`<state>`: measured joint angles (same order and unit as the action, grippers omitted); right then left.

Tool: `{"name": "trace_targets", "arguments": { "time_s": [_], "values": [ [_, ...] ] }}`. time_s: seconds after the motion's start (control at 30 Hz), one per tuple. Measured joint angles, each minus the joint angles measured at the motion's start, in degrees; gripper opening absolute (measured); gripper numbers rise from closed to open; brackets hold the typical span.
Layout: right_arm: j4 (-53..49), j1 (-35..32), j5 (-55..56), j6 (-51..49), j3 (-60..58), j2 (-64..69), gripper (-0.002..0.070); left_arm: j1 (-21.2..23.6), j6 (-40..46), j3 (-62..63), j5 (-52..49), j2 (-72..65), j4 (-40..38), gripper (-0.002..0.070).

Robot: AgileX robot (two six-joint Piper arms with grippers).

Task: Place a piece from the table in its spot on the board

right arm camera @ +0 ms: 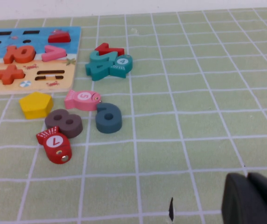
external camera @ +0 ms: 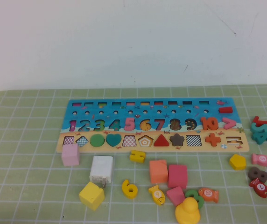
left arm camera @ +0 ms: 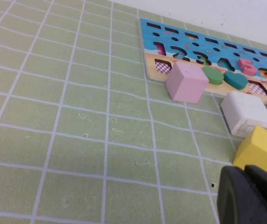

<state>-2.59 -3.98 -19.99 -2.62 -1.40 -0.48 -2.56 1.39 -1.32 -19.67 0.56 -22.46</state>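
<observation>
pale green cloth table with white grid | long wooden puzzle board with blue sea picture near far wall | left gripper clenched, empty, hovers well short of yellow cube | right gripper clenched, empty, well apart from red fish | small yellow wooden numeral 6 on cloth, away from both jaws

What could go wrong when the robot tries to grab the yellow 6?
The yellow 6 lies flat on the table, close to the yellow fish and yellow cube, so a grab might bump or take those instead. Neither the left gripper nor the right gripper is near it yet. On the board, its slot sits tightly between 5 and 7.
</observation>
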Motion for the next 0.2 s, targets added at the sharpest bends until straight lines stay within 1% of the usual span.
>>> {"name": "trace_targets", "arguments": {
  "time_s": [0.07, 0.2],
  "values": [
    [0.00, 0.00, 0.00, 0.00, 0.00, 0.00, -0.0001, 0.00, 0.00, 0.00, 0.00, 0.00, 0.45, -0.0001],
    [0.00, 0.00, 0.00, 0.00, 0.00, 0.00, -0.0001, 0.00, 0.00, 0.00, 0.11, 0.00, 4.89, -0.0001]
  ]
}}
